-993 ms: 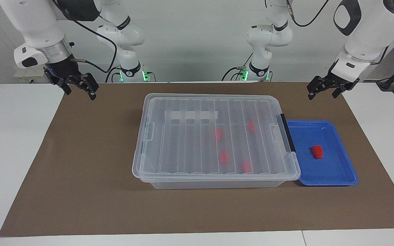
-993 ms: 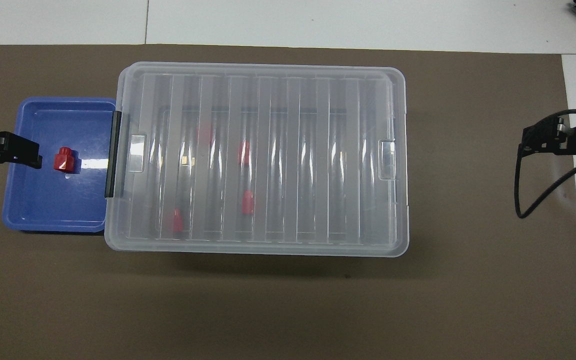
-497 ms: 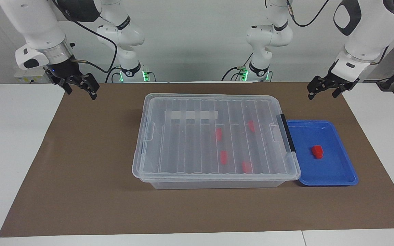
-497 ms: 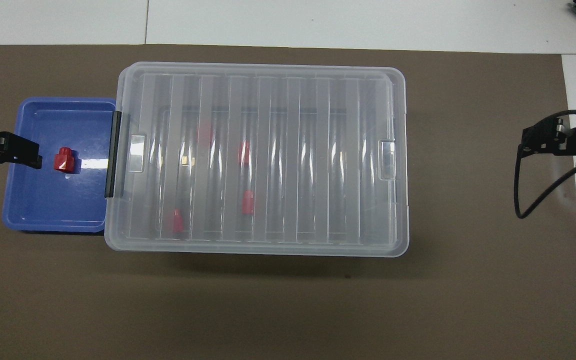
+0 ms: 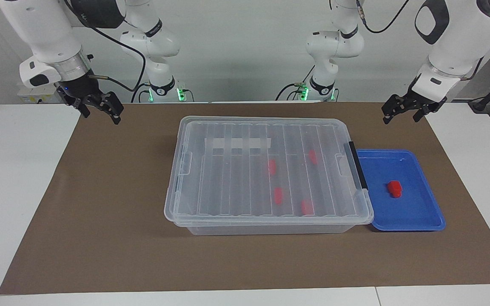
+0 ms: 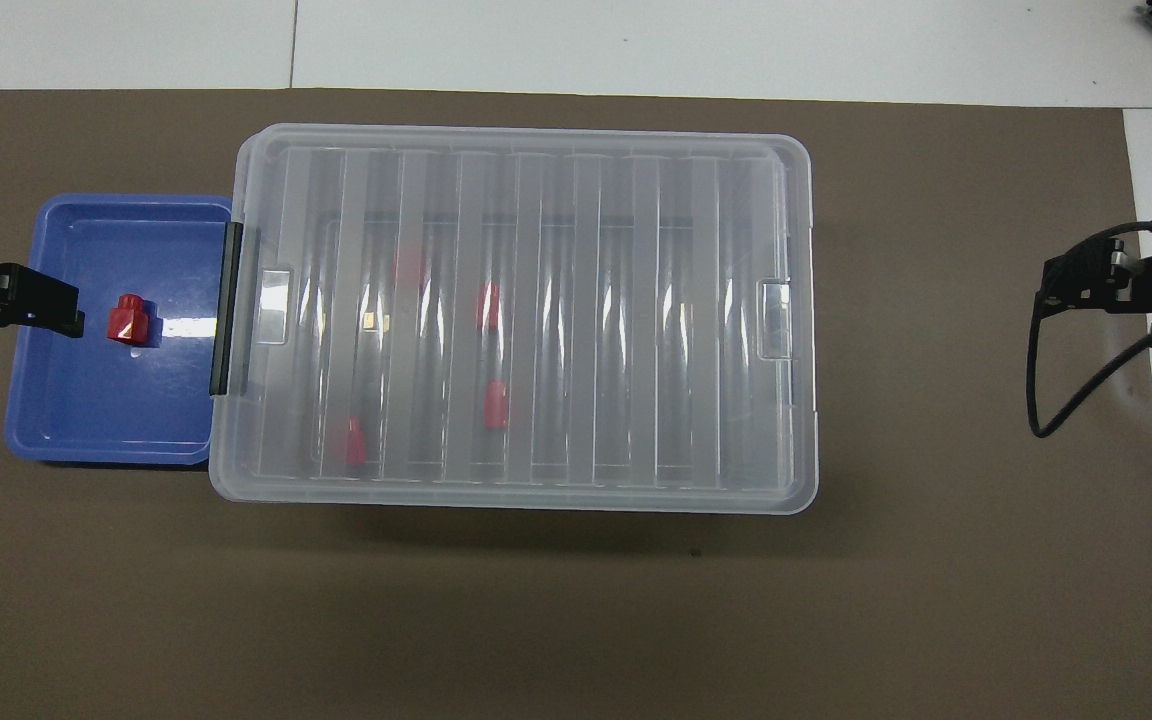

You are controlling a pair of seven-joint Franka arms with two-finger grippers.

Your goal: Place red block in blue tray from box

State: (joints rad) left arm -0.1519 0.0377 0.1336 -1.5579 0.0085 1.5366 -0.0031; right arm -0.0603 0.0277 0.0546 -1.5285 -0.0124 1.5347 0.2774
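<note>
One red block [image 5: 394, 188] lies in the blue tray [image 5: 423, 221] at the lidded box's [image 5: 266, 170] three o'clock facing-view end, so placing looks done; both the left claw [image 5: 403, 113] and right claw [image 5: 98, 111] hang apart, empty, needing only to wait.

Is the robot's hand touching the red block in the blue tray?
Apart. The facing view shows the left end effector raised near the table's edge, well clear of the red block lying in the blue tray.

One high camera faces the robots, another looks steeply down; both share the box [image 5: 266, 174].
</note>
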